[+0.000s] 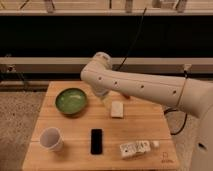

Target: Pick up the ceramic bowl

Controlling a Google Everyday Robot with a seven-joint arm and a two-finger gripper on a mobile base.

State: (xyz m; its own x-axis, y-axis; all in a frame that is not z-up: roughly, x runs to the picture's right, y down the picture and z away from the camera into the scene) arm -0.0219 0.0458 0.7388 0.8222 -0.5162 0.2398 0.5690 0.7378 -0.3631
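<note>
The ceramic bowl (pixel 71 101) is round, shallow and glossy green. It sits on the left back part of the wooden table (pixel 70 159). My arm reaches in from the right across the table's back, with its elbow high behind the bowl. My gripper (pixel 112 103) hangs under the arm, just right of the bowl and well above the table, apart from the bowl. A pale block-shaped piece (pixel 117 110) shows right below it; it lies on the table.
A white cup (pixel 51 138) stands at the front left. A black phone (pixel 96 141) lies at the front middle. A white packet (pixel 134 148) lies at the front right. A dark wall and rails run behind the table.
</note>
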